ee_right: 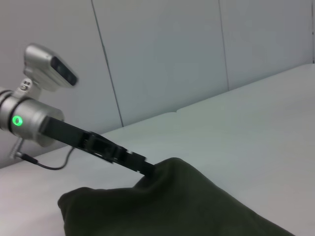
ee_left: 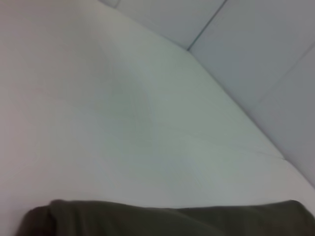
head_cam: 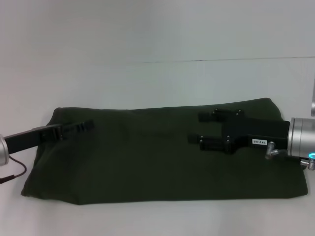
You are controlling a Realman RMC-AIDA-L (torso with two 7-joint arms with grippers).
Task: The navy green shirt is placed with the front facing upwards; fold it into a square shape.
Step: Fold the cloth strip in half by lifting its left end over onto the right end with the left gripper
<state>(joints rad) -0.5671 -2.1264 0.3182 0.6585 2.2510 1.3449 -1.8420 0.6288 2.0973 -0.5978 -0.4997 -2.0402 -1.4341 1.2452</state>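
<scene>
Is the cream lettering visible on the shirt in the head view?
No, the navy green shirt shows only plain dark fabric, folded into a long band.

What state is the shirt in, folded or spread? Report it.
Folded: the navy green shirt lies as a long band, no sleeves, collar or lettering showing. Not yet square.

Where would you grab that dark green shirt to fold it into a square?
Probably at a short end. The navy green shirt lies as a long flat band across the table, so pinching both corners of one end from the side lets it swing over the other. The left pincer is already at the left end; the right pincer hovers open above the right half.
</scene>
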